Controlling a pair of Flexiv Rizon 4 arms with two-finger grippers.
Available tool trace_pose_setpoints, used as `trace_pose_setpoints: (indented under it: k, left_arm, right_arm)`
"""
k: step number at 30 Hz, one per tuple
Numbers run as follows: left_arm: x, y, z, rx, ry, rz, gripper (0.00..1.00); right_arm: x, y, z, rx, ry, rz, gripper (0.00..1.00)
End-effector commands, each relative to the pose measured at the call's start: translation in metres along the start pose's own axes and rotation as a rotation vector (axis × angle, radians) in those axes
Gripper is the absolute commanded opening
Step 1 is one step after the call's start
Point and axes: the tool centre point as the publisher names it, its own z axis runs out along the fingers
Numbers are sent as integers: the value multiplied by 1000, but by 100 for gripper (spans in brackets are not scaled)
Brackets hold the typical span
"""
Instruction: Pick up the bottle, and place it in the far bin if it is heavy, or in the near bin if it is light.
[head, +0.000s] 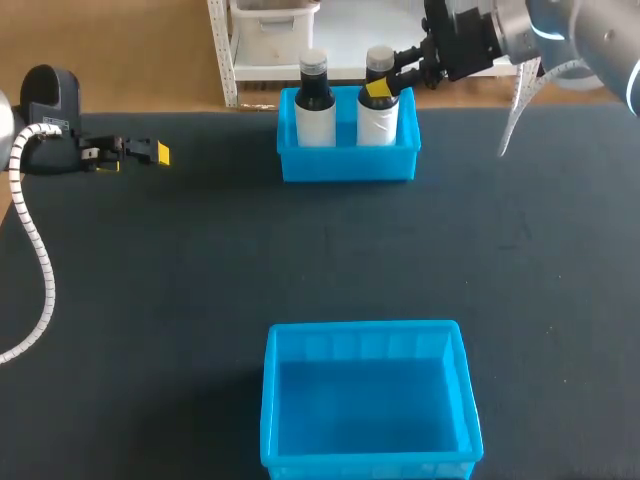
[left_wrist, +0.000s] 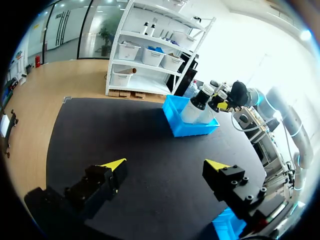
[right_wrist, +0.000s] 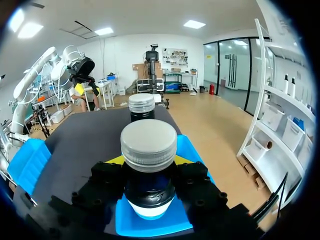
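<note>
Two white bottles with dark necks and silver caps stand upright in the far blue bin (head: 347, 166). My right gripper (head: 386, 88) reaches in from the back right and is shut on the neck of the right-hand bottle (head: 378, 115), just under its cap. In the right wrist view that bottle (right_wrist: 148, 142) sits between the yellow tips of the gripper (right_wrist: 150, 162), with the other bottle (right_wrist: 141, 106) just ahead of it. The other bottle (head: 315, 108) stands untouched beside it. My left gripper (head: 158, 153) is open at the table's left, holding nothing (left_wrist: 167, 167).
The near blue bin (head: 270, 400) sits at the table's front middle with nothing inside. Dark tabletop lies between the two bins. In the left wrist view the far bin (left_wrist: 175, 125) is well ahead of the open fingers.
</note>
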Motion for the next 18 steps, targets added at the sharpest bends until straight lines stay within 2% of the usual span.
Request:
trace_pose_setpoints:
  k: [1, 12, 13, 14, 15, 18]
  left_arm:
    - [0, 0, 0, 0, 0, 0, 100]
    - [0, 0, 0, 0, 0, 0, 100]
    - [0, 0, 0, 0, 0, 0, 100]
    - [0, 0, 0, 0, 0, 0, 100]
    - [0, 0, 0, 0, 0, 0, 100]
    - [0, 0, 0, 0, 0, 0, 100]
  right_arm:
    - [0, -3, 0, -3, -4, -4, 0]
    - [2, -4, 0, -7, 1, -9, 0]
    - [2, -4, 0, -7, 12, -10, 2]
    - [2, -4, 0, -12, 16, -12, 39]
    - [1, -4, 0, -5, 24, -6, 100]
    - [-1, -4, -1, -7, 17, -8, 100]
